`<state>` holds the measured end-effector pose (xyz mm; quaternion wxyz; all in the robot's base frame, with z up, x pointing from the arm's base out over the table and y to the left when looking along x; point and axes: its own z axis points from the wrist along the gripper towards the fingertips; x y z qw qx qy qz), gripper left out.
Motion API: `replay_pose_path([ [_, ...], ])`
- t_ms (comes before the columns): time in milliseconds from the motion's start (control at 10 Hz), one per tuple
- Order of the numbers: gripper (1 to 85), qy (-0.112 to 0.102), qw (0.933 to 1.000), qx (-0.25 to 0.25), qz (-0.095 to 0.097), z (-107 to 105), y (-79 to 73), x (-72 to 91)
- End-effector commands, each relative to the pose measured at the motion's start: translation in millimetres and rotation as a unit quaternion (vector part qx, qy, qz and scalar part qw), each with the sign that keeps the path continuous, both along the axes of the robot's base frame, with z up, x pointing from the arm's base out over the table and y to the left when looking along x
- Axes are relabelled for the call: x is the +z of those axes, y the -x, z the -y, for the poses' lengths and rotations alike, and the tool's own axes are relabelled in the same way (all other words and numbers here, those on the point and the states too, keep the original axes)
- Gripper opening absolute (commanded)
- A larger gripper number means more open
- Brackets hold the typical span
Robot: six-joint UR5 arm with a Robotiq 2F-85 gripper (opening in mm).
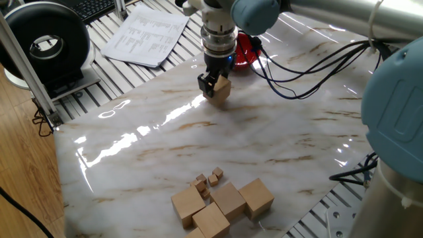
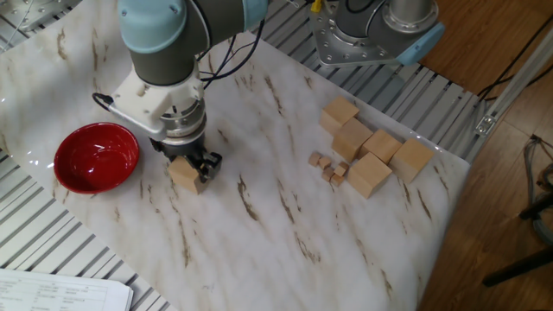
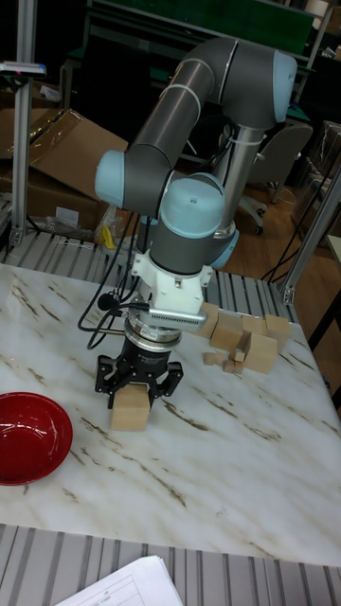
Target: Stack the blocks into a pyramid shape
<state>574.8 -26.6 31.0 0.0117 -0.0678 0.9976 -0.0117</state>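
My gripper (image 1: 214,86) (image 2: 193,165) (image 3: 135,386) is shut on one large tan block (image 1: 220,90) (image 2: 183,176) (image 3: 130,410), which sits at or just above the marble table (image 1: 264,139), close beside the red bowl (image 2: 95,155) (image 3: 28,437). Several more large blocks (image 1: 228,200) (image 2: 369,147) (image 3: 242,333) lie side by side in one layer near the table's far corner from the bowl. No pyramid shape is in view.
A few tiny wooden cubes (image 1: 208,180) (image 2: 328,167) lie beside the block cluster. Papers (image 1: 149,33) and a black round device (image 1: 46,43) sit off the marble. Cables (image 1: 297,79) trail behind the arm. The robot base (image 2: 376,30) stands at the table edge.
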Motion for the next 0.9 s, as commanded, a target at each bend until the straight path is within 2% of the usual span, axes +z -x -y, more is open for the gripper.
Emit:
replay_pose_path([
  [0,32.7,-0.033,0.9993,-0.020,0.002,0,7.9,-10.4],
  [100,33.7,-0.025,0.9993,-0.027,-0.008,4,13.2,-10.6],
  [200,34.0,-0.014,0.9994,-0.031,0.000,10,9.5,-10.2],
  [400,36.3,-0.007,0.9986,-0.051,0.016,14,-1.1,-12.0],
  [700,37.0,0.028,0.9974,-0.066,0.015,17,-7.4,-0.6],
  [800,37.0,0.031,0.9969,-0.069,0.020,14,-9.1,-3.4],
])
